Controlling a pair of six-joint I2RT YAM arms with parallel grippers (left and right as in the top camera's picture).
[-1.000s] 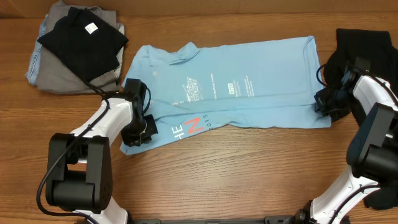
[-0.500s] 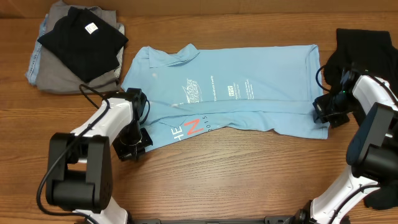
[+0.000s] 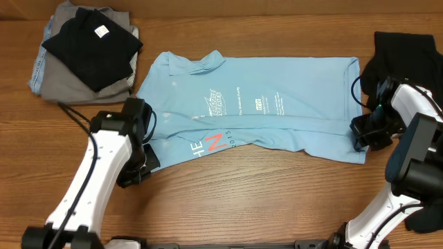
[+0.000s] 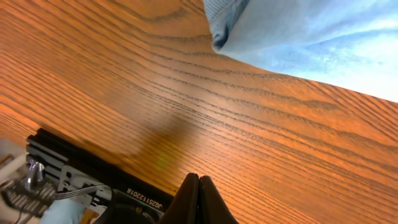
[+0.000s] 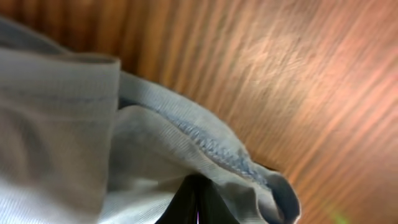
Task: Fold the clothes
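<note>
The clothes are a light blue T-shirt (image 3: 277, 83) lying spread across the table's middle, its collar to the left and its small white print facing up. Coral-red letters (image 3: 213, 142) show on a folded-over strip along the near edge. My left gripper (image 3: 138, 168) sits just off the shirt's near left corner. In the left wrist view it (image 4: 199, 178) is shut on nothing over bare wood, with the shirt (image 4: 298, 31) lying beyond it. My right gripper (image 3: 361, 133) is at the shirt's right hem. In the right wrist view it (image 5: 196, 185) is shut on the bunched hem (image 5: 217, 149).
A pile of grey and black garments (image 3: 83, 52) lies at the back left. A black garment (image 3: 408, 55) lies at the back right behind my right arm. Another dark item (image 3: 426, 221) sits at the front right corner. Bare wood (image 3: 263, 200) runs along the front.
My left gripper has come off the shirt's near left corner and drawn back toward the front. My right gripper has pulled the hem toward the front, stretching the shirt flatter.
</note>
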